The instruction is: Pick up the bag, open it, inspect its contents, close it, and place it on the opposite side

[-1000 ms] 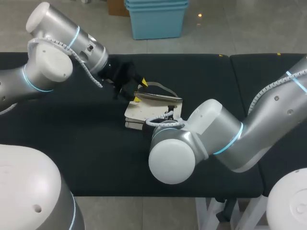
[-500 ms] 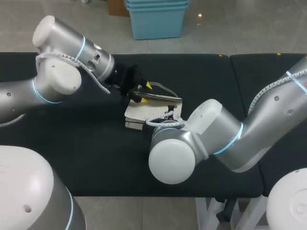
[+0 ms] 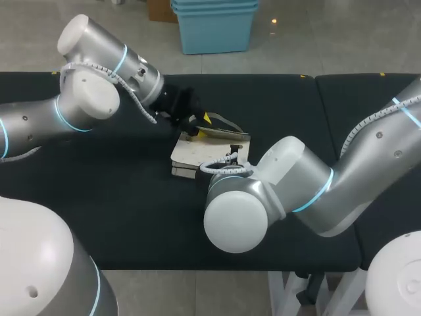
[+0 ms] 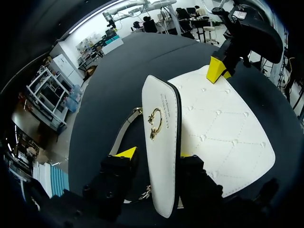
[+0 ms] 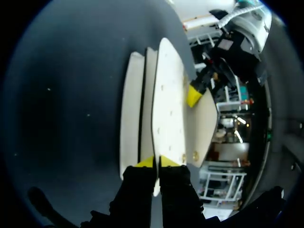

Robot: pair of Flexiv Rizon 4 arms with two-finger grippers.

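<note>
White quilted bag (image 3: 204,153) lies flat mid-worktop (image 3: 99,197), between our two arms. Its flap (image 4: 160,137) is up off the body and stands on edge, with the gold clasp (image 4: 155,122) facing sideways.

Our left fingers (image 3: 198,125) sit one on each side of the flap near one end. They are still closing and wider apart than the flap's thickness, so we read them as not yet pinching it, with a clear space between one finger and the flap. The flap's long axis runs straight ahead of these fingers, away from the wrist. In the head view it lies along the bag's far edge.

Our right fingers (image 5: 156,162) are nearly together, clamped on the thin near edge of the bag's top panel, at the end opposite the left ones. One of their yellow tips shows in the left wrist view on the quilted panel, beside the flap's far end.

The left arm is nearer the flap and the right arm is nearer the body. We judge this as the opening step. The flap likely has to swing up and back, away from the right fingers, while those pin the body down. Inside of the bag is not visible yet.
</note>
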